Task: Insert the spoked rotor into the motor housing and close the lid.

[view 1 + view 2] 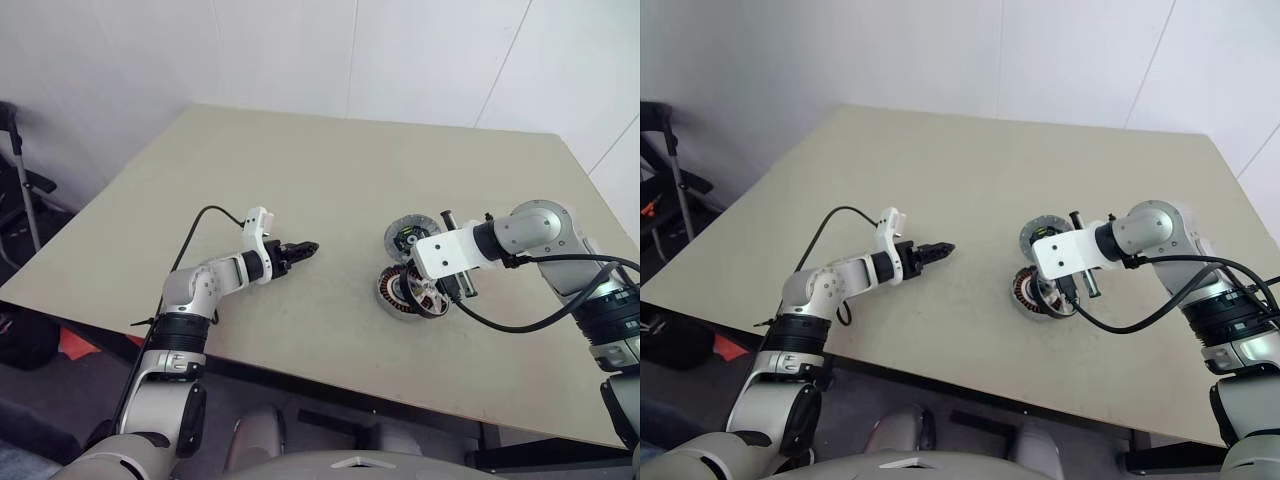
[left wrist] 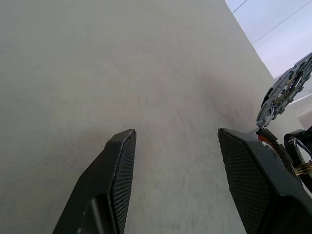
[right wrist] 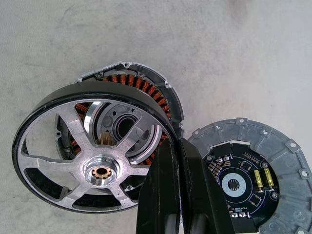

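The spoked rotor [image 3: 83, 168] is a silver wheel with a dark rim. It stands tilted, leaning over the open motor housing [image 3: 139, 80], whose copper windings show behind it. The lid [image 3: 253, 180] stands tilted beside the housing with its dark centre up. My right gripper [image 3: 170, 146] has its two fingers pressed together, their tips at the rotor's rim on the side toward the lid; I cannot tell whether the rim is pinched. In the left eye view the rotor [image 1: 425, 298] and housing [image 1: 393, 293] sit below the lid [image 1: 405, 237]. My left gripper [image 1: 305, 247] hovers open over bare table, left of the parts.
The beige table [image 1: 330, 160] stretches far behind and to the left of the parts. Its front edge [image 1: 330, 385] runs close below both arms. A black cable [image 1: 520, 320] loops from my right wrist over the table.
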